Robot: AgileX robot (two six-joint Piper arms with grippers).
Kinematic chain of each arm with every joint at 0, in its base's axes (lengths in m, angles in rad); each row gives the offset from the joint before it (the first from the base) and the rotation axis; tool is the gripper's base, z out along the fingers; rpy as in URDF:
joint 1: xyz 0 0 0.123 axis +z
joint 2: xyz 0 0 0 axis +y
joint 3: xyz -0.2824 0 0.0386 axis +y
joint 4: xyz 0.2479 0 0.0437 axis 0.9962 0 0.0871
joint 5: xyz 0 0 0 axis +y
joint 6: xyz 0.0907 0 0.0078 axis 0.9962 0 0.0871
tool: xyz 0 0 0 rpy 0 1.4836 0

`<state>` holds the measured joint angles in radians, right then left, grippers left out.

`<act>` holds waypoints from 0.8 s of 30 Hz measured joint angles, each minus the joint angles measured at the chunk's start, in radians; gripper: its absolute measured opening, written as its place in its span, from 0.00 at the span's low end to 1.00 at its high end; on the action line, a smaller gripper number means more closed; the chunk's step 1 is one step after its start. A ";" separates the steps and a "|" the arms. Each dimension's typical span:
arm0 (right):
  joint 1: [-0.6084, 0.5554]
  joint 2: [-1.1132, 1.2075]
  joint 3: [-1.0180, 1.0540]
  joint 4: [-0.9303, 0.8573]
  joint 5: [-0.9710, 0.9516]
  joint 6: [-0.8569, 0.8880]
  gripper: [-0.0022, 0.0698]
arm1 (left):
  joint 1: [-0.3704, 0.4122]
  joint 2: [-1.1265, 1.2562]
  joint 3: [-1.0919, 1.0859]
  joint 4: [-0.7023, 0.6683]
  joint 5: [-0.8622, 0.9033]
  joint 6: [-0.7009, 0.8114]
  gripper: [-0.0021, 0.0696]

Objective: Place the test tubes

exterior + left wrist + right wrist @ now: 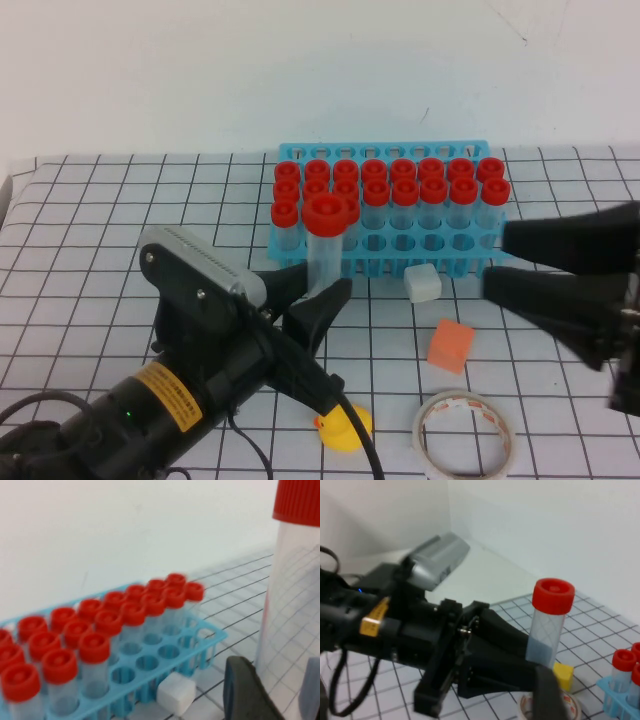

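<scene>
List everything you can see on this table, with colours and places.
Racked test tubes: at least seventeen, red caps, rack's back rows
Test tube rack: one, blue, centre back
Held test tube: one, red cap, upright before rack
White cube: one, white, just before rack
Orange cube: one, orange, right of centre
Tape roll: one, whitish, front right
Yellow object: one, yellow, front centre
Left tool: one, black, shut on held test tube
Right tool: one, black, open, right side
</scene>
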<state>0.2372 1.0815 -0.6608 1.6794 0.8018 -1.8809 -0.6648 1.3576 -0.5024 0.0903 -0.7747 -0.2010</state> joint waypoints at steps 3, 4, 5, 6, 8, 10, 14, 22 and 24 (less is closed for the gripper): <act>0.084 0.048 -0.041 0.002 -0.089 -0.017 0.66 | 0.000 0.014 0.000 0.042 -0.029 -0.006 0.32; 0.105 0.068 -0.058 0.002 -0.103 -0.021 0.70 | 0.000 0.019 0.000 0.049 -0.031 -0.010 0.32; 0.124 0.089 -0.077 0.002 -0.115 -0.020 0.74 | 0.000 0.024 0.000 0.056 -0.033 -0.013 0.32; 0.138 0.107 -0.092 0.002 -0.123 -0.021 0.75 | 0.000 0.028 0.000 0.061 -0.036 -0.017 0.32; 0.171 0.153 -0.132 0.002 -0.133 -0.024 0.78 | 0.000 0.037 0.000 0.072 -0.042 -0.032 0.32; 0.195 0.203 -0.168 0.003 -0.136 -0.029 0.79 | 0.000 0.043 0.000 0.077 -0.050 -0.046 0.32; 0.239 0.314 -0.260 0.005 -0.136 -0.037 0.79 | 0.000 0.047 0.000 0.089 -0.078 -0.069 0.32; 0.241 0.433 -0.334 0.008 -0.052 -0.037 0.80 | 0.000 0.051 0.000 0.106 -0.132 -0.072 0.32; 0.241 0.438 -0.339 0.008 -0.040 -0.037 0.79 | 0.000 0.051 0.000 0.119 -0.134 -0.072 0.32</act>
<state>0.4781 1.5195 -0.9993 1.6879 0.7614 -1.9182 -0.6648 1.4090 -0.5024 0.2088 -0.9083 -0.2730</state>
